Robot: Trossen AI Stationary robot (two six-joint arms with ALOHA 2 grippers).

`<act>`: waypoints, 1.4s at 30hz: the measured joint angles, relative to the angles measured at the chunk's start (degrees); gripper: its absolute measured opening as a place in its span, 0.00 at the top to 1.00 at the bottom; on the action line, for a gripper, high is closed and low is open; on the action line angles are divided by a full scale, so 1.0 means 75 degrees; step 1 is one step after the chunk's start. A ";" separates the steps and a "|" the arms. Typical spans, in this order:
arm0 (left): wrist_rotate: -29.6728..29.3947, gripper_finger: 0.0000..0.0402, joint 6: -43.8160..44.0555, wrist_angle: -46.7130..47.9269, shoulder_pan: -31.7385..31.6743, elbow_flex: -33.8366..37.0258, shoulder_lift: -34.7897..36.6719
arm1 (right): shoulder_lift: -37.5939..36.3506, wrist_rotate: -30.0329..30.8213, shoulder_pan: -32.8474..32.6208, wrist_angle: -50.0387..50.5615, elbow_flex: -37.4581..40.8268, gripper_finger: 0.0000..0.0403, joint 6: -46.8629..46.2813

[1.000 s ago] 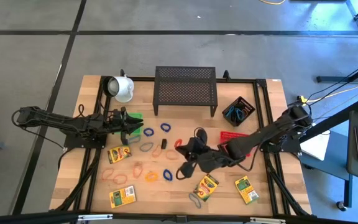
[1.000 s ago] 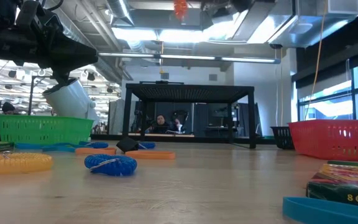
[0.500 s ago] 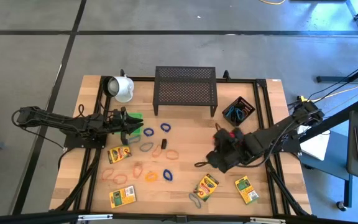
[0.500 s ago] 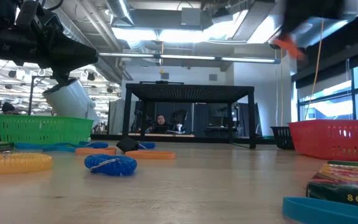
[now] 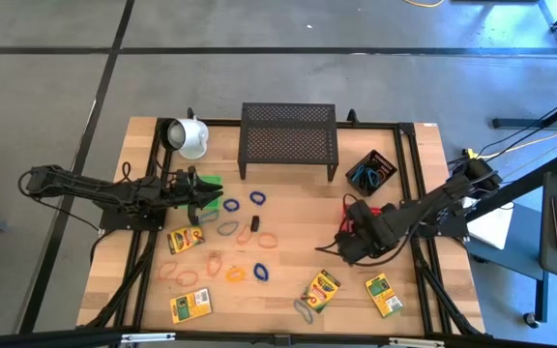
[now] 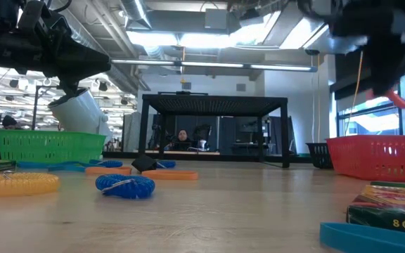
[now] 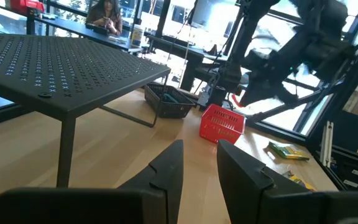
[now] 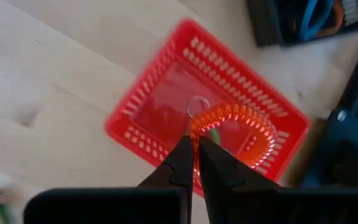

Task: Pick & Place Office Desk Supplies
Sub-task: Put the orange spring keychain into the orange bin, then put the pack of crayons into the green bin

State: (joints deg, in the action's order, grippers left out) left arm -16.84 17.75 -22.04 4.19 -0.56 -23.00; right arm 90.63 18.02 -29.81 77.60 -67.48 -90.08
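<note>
1. The right gripper (image 8: 195, 144) hangs right of centre, jaws pinching an orange coil band (image 8: 234, 127) above the red basket (image 8: 143, 124).
2. The left gripper (image 5: 204, 196) waits at left, jaws slightly apart, empty.
3. Crayon boxes (image 5: 321, 288) lie below.

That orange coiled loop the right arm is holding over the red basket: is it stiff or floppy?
Probably springy rather than stiff: the orange coiled loop hangs from the right gripper, whose fingers pinch only one spot, yet it keeps a round shape. It looks light, so it should drop into the red basket easily, though it might bounce.
</note>
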 joint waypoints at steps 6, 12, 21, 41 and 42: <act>0.0000 0.77 0.0005 0.0001 0.0001 -0.0002 -0.0003 | 0.0003 -0.0350 0.0179 -0.0499 0.0768 0.96 -0.0149; 0.0000 0.77 0.0002 0.0002 0.0002 0.0000 -0.0001 | 0.0003 -0.0350 0.0213 -0.0699 0.0915 0.95 -0.0339; 0.0000 0.77 0.0001 0.0001 0.0001 -0.0001 -0.0001 | 0.0003 -0.0344 0.0211 -0.0996 0.0918 0.84 -0.0333; -0.0002 0.77 0.0002 0.0001 0.0002 -0.0001 -0.0003 | 0.0006 -0.0892 0.0060 -0.1026 0.0143 0.58 -0.0004; 0.0000 0.77 0.0004 0.0002 0.0001 0.0000 -0.0003 | 0.0006 -0.0849 -0.0001 -0.1111 -0.0024 0.58 0.0048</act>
State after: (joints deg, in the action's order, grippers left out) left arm -16.84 17.78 -22.03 4.20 -0.56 -23.03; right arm 90.67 11.66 -29.82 69.27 -67.66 -89.72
